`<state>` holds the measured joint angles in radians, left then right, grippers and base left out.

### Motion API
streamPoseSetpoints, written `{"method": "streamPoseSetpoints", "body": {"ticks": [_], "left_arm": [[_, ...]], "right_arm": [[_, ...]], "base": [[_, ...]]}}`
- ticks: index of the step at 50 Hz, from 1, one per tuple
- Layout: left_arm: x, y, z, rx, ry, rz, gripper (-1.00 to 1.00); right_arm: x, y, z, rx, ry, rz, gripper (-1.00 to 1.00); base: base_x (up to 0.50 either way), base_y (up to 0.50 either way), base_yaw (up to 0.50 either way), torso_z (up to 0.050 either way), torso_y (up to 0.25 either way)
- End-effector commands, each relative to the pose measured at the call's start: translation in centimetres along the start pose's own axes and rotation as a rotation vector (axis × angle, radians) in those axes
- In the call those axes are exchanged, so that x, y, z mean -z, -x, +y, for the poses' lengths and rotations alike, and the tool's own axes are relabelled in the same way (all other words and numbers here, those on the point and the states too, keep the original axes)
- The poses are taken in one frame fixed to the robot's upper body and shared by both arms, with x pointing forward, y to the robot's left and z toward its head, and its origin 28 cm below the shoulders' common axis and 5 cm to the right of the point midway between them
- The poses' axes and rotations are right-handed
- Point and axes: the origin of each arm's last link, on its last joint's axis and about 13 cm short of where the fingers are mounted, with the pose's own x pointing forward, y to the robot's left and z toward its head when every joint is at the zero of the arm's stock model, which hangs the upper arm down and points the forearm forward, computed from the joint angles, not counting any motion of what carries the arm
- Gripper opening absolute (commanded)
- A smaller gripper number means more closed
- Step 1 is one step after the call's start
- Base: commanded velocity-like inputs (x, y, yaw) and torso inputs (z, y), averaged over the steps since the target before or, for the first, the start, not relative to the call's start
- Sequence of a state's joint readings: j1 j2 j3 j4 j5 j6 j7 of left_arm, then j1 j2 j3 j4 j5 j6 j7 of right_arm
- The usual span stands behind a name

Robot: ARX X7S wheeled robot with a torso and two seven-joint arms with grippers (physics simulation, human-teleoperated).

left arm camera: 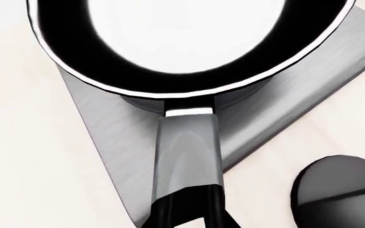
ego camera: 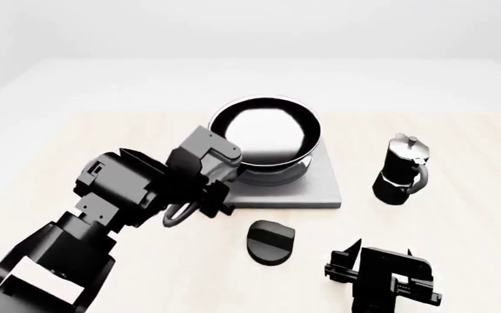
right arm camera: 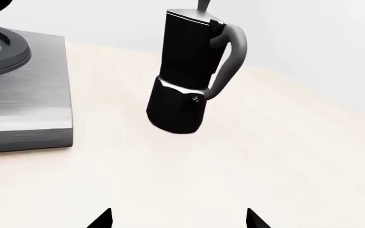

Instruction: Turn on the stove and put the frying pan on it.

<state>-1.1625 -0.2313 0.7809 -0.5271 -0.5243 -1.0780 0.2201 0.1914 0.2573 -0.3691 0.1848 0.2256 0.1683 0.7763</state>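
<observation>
The frying pan (ego camera: 268,130), black with a glossy white-reflecting inside, sits over the middle of the stove (ego camera: 318,193), a flat square grey plate. Whether its base touches the plate I cannot tell. In the left wrist view the frying pan (left arm camera: 189,78) fills the far part above the stove plate (left arm camera: 106,128). My left gripper (left arm camera: 192,211) is shut on the end of the pan's grey handle (left arm camera: 187,152). The stove's black round knob (ego camera: 270,241) lies in front of the plate. My right gripper (right arm camera: 178,221) is open and holds nothing.
A black moka pot (ego camera: 401,171) with a silver lid stands right of the stove, straight ahead of my right gripper (ego camera: 381,270). The moka pot (right arm camera: 186,80) and the stove corner (right arm camera: 24,118) both show in the right wrist view. Pale tabletop lies around them.
</observation>
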Motion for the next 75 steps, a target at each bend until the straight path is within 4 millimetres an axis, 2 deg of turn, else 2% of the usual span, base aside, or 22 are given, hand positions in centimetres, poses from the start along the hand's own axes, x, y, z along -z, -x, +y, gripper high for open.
{"method": "streamPoseSetpoints", "body": {"ticks": [1,31,57,58,72,75], "left_arm": [[-0.7,-0.2,0.2,-0.039,-0.006,-0.055,-1.0],[0.5,-2.0,-0.1,-0.067,-0.014,-0.064,-1.0],[0.7,-2.1,-0.5,-0.034,-0.034,-0.062,-1.0],[0.6,-2.1,-0.4,-0.042,-0.038,-0.069,1.0],[-1.0,-0.2,0.0,-0.032,-0.039,-0.195,1.0],[-1.7,0.7,0.1,-0.022,-0.026,-0.241,1.0]], "right_arm": [[0.0,0.0,0.0,-0.002,0.002,0.0,1.0],[0.0,0.0,0.0,-0.007,0.005,0.001,1.0],[0.1,0.0,0.1,-0.008,0.005,0.001,1.0],[0.1,0.0,0.1,-0.008,0.005,0.001,1.0],[0.0,0.0,0.1,-0.009,0.007,0.004,1.0],[0.0,0.0,0.1,-0.008,0.006,0.005,1.0]], "base": [[0.0,0.0,0.0,0.0,0.0],[0.0,0.0,0.0,0.0,0.001],[0.0,0.0,0.0,0.0,0.001],[0.0,0.0,0.0,0.0,0.0],[0.0,0.0,0.0,0.0,0.0],[0.0,0.0,0.0,0.0,0.0]]}}
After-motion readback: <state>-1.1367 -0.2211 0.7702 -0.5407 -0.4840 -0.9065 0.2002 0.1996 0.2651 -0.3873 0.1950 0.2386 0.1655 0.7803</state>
